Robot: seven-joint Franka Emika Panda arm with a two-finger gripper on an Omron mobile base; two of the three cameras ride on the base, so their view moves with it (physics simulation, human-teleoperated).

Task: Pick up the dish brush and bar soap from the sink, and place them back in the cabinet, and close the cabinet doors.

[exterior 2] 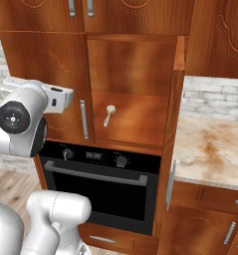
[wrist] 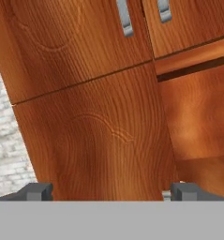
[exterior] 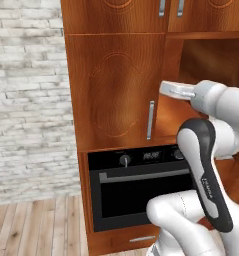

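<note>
Brush [exterior 2: 109,114] lies on the cabinet [exterior 2: 135,99] shelf above the oven [exterior 2: 98,189].
Its handle runs down-left, head up; the left door [exterior 2: 51,89] is closed, and the gripper [wrist: 111,191] before it gapes wide, empty.

My arm [exterior: 211,165] is glossy white with rounded links, a dark charcoal cover bearing small pale lettering, a round dark joint cap [exterior 2: 12,118], and two grey fingertips [wrist: 36,191].

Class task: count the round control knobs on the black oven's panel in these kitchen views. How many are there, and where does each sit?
2 knobs show on the oven: one left of the display, one right of it. None seems hidden.
</note>
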